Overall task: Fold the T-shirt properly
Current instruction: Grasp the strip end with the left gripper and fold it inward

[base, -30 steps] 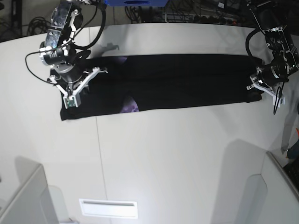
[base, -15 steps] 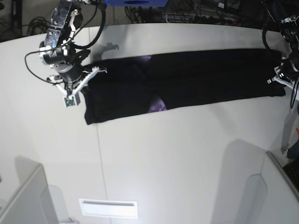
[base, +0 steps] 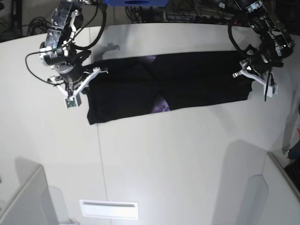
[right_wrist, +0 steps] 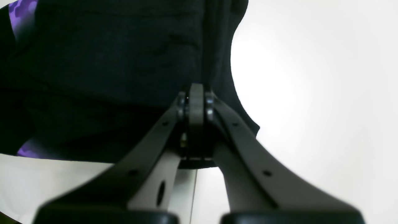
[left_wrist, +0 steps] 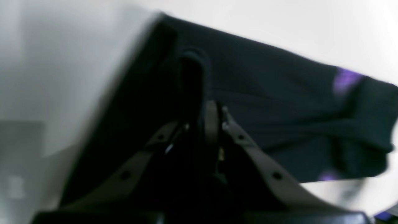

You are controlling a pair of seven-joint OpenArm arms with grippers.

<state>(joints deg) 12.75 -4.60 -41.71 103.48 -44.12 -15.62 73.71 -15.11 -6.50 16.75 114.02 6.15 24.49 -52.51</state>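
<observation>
The black T-shirt (base: pixel 187 82) lies as a long folded band across the table, with purple print showing at two spots (base: pixel 161 105). My left gripper (base: pixel 248 77) is at its right end. In the left wrist view, which is blurred, this gripper (left_wrist: pixel 211 115) is shut on a raised ridge of the shirt (left_wrist: pixel 279 102). My right gripper (base: pixel 71 96) is at the shirt's left end. In the right wrist view its fingers (right_wrist: pixel 196 102) are shut over the shirt's corner (right_wrist: pixel 108 62). I cannot tell if cloth is pinched between them.
The white table (base: pixel 178 154) has a seam (base: pixel 99 154) running front to back. A grey box edge (base: pixel 28 201) sits at the front left and another (base: pixel 281 187) at the front right. Cables lie beyond the far edge (base: pixel 187 14).
The left gripper first dragged the shirt to the right, then came back left and up with its end. The shirt's left end slid to the right but is still at the right gripper, which stayed in place.
</observation>
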